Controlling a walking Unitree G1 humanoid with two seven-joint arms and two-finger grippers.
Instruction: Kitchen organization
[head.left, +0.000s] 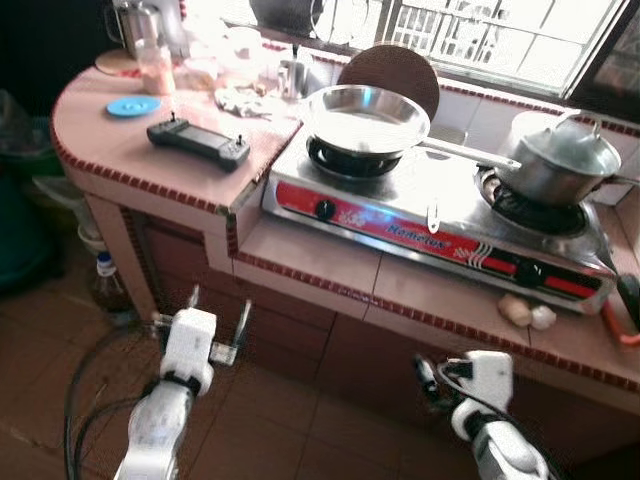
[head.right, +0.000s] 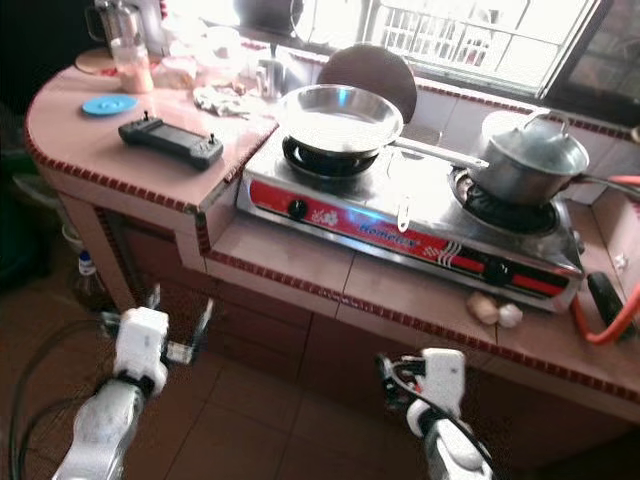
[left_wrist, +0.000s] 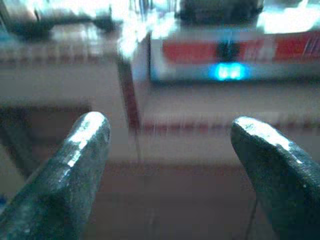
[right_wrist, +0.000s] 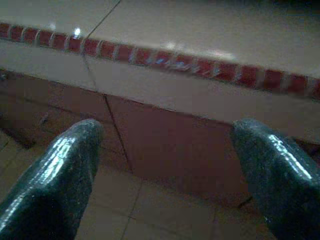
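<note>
A red and silver two-burner gas stove stands on the tiled counter. An empty steel frying pan rests on its left burner and a lidded steel pot on the right one. A tan, onion-like item and a white garlic bulb lie at the counter's front edge. My left gripper hangs open below the counter edge, holding nothing. My right gripper is open too, low in front of the counter's front wall, with its dark fingers empty.
A black handheld controller and a blue lid lie on the rounded left counter. Jars and a kettle crowd the back. An orange hose runs off the right. A bottle stands on the tiled floor.
</note>
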